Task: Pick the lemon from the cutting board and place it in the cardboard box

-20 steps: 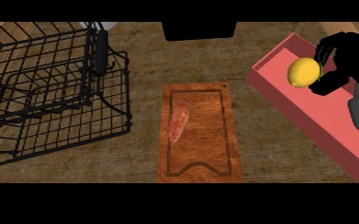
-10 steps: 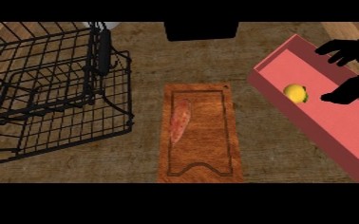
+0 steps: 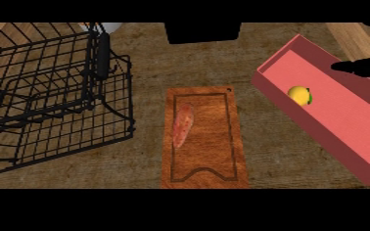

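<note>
One lemon [image 3: 300, 95], yellow, down inside the box [image 3: 339, 127], resting on its floor toward the far end, close to the left wall. Off the board [image 3: 209, 166] altogether. Box pink-red and long, set at a slant at right, near the board's far right corner but apart from it. On the board, left of middle, a pale pink strip [image 3: 183, 125] lying lengthwise. Right hand [image 3: 353, 67] showing only as a black sliver at the right edge, over the box's far part, clear of the lemon; whether spread or curled, cannot tell. Black wire basket [image 3: 57, 98] at left on the counter [image 3: 145, 54]. Dark block [image 3: 203, 32] at the top edge.
</note>
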### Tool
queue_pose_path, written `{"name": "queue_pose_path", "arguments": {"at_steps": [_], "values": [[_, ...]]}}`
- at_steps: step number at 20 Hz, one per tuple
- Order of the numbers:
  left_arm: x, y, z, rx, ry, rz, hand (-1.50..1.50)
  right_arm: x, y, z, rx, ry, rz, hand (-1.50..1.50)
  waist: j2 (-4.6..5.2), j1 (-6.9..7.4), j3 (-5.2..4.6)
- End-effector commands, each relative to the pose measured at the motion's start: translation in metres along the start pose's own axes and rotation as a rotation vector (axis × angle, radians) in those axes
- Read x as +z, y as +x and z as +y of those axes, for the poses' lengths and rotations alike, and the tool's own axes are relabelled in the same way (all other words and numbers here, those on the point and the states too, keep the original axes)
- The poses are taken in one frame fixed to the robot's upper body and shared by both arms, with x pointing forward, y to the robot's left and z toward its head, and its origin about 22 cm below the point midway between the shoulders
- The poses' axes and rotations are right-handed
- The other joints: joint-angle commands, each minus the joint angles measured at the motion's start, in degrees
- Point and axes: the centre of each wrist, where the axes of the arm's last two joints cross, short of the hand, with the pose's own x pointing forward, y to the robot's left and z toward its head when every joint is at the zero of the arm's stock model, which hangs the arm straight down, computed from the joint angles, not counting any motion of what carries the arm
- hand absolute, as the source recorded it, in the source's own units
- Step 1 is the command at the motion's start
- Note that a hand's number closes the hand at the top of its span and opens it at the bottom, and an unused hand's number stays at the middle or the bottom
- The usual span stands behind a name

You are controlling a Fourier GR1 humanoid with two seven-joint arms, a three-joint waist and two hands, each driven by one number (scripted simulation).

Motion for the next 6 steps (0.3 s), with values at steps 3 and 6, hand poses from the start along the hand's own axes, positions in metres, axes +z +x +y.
{"name": "queue_pose_path", "arguments": {"at_steps": [3,6], "values": [[0.019,-0.010,-0.076,0.145,-0.293,-0.020,0.00,0.009,-0.033,-0.033,-0.297,-0.183,0.033,-1.50,1.75,-0.95,-2.58],[0.012,-0.005,-0.074,0.134,-0.299,-0.034,0.00,0.015,-0.036,-0.061,-0.316,-0.255,0.019,-1.50,1.97,-0.60,-2.62]]}}
